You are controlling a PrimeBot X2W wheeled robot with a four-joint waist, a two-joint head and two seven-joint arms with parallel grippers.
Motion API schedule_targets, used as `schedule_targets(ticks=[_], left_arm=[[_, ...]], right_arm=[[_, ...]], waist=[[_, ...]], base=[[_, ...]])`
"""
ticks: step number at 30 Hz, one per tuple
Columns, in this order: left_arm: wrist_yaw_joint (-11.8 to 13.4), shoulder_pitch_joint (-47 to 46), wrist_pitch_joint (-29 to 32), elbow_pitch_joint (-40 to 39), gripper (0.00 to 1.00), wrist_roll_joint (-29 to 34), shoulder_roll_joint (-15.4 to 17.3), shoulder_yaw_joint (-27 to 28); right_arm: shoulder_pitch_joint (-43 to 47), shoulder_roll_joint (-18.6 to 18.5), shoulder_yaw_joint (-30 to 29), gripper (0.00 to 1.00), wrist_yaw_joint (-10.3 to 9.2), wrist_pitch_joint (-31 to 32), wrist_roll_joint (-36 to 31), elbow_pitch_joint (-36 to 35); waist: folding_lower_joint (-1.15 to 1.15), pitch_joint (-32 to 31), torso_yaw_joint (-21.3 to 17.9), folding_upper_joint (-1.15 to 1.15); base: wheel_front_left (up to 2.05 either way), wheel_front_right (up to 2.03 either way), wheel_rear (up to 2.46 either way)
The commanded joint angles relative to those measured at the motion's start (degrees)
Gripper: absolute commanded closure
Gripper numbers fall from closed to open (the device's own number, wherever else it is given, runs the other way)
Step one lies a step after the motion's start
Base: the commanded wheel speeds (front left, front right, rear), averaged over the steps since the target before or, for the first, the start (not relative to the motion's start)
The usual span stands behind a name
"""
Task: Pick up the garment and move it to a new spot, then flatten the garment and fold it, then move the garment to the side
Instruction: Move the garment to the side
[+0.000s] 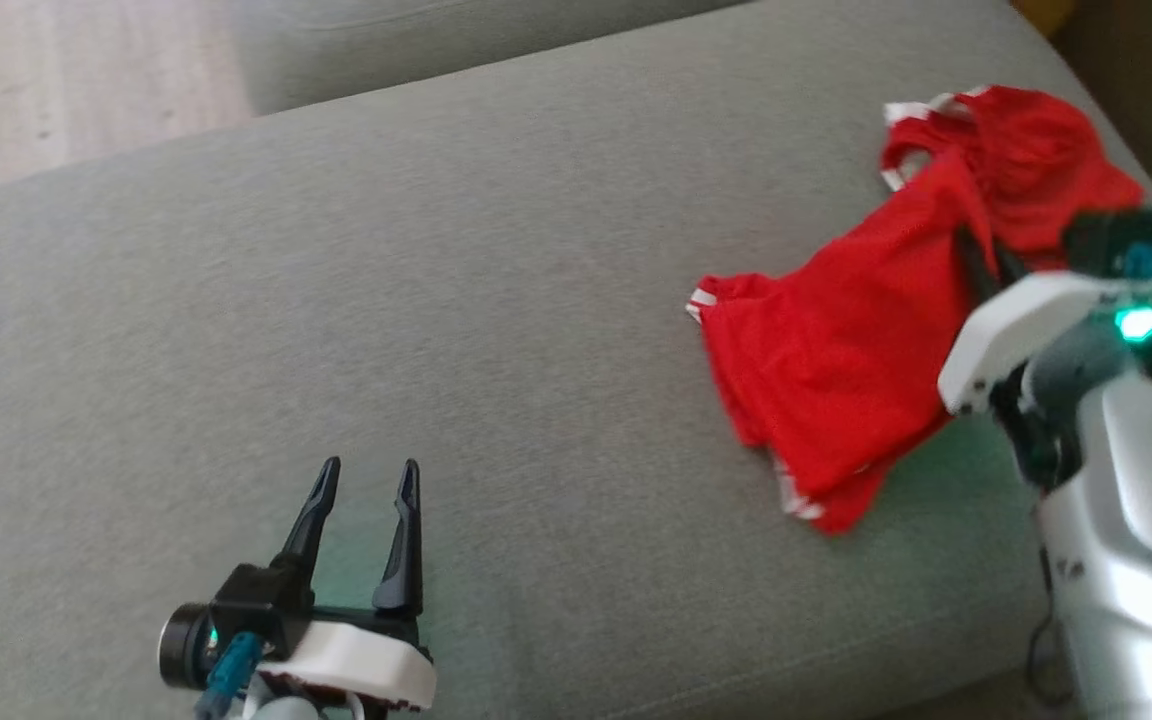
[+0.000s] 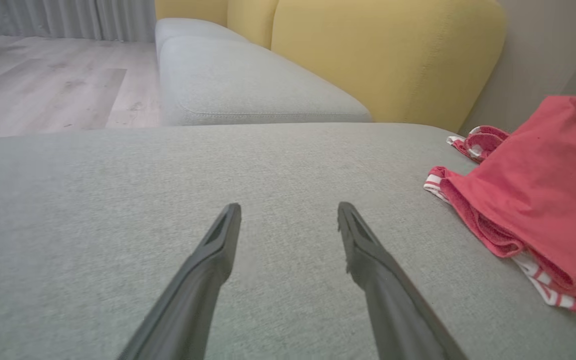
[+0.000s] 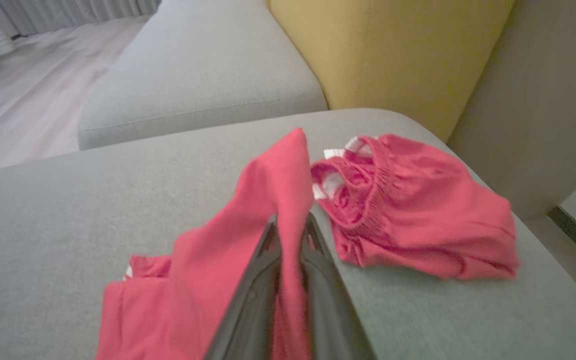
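The red garment [image 1: 836, 380] lies crumpled at the right end of the grey sofa cushion [image 1: 436, 300]. One part is bunched near the yellow backrest [image 3: 393, 60], and the rest drapes down from a raised fold. The right fingers [image 3: 324, 272] are clenched on that fold, so the pickup looks begun, with the cloth only partly lifted. The left fingers [image 1: 311, 520] are spread and hold nothing, hovering over bare cushion well apart from it. Moving, flattening, folding and setting aside all appear left to do.

On the grey sofa cushion [image 1: 436, 300] lies a crumpled red garment [image 1: 836, 370] — toward its right end.
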Motion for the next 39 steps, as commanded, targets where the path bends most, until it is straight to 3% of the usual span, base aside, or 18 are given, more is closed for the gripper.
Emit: schedule_targets(ticks=[1, 8, 16, 22, 30, 31, 32, 39], left_arm=[[0.43, -1.28, -0.84, -1.68, 0.0, -0.01, 0.73, 2.42], [0.46, -1.58, -0.83, -2.22, 0.0, 0.11, 1.12, 2.45], [0.53, -2.58, -0.48, -2.76, 0.0, 0.53, 1.57, 2.16], [0.73, -3.31, 0.08, -3.67, 0.0, 1.07, 2.16, 1.84], [0.99, -3.82, 0.83, -4.45, 0.0, 1.54, 2.76, 1.36], [1.05, -3.78, 0.95, -4.54, 0.0, 1.58, 2.87, 1.31], [1.09, -3.76, 1.02, -4.62, 0.0, 1.61, 2.96, 1.26], [1.28, -3.44, 1.55, -4.89, 0.0, 1.58, 3.14, 0.62]], right_arm=[[-4.68, -1.01, 0.86, 1.0, 0.37, 0.3, 0.3, -1.57], [-13.49, -3.44, -5.61, 1.0, 0.37, 1.1, -0.83, 5.12], [-20.21, -9.58, -11.43, 1.0, 0.37, 0.1, -5.5, 12.96], [-23.0, -15.5, -14.85, 1.0, 0.37, -0.08, -8.3, 15.74], [-22.99, -17.18, -20.77, 1.0, 0.37, -0.79, -15.32, 14.62], [-22.75, -17.05, -21.66, 0.39, 0.37, -0.78, -16.69, 14.2], [-22.62, -16.77, -23.11, 0.0, 0.37, -1.1, -17.85, 13.72], [-20.98, -12.16, -28.71, 0.0, 0.37, -4.16, -24.62, 12.6]], waist=[[0.0, -0.15, 1.91, 0.0], [0.0, 1.57, 5.89, 0.0], [0.0, 3.85, 8.46, 0.0], [0.0, 6.02, 9.47, 0.0], [0.0, 7.36, 10.29, 0.0], [0.0, 7.45, 10.29, 0.0], [0.0, 7.53, 10.3, 0.0], [0.0, 6.73, 10.44, 0.0]], base=[[0.0, 0.0, 0.0], [0.0, 0.0, 0.0], [0.0, 0.0, 0.0], [0.0, 0.0, 0.0], [0.0, 0.0, 0.0], [0.0, 0.0, 0.0], [0.0, 0.0, 0.0], [0.0, 0.0, 0.0]])
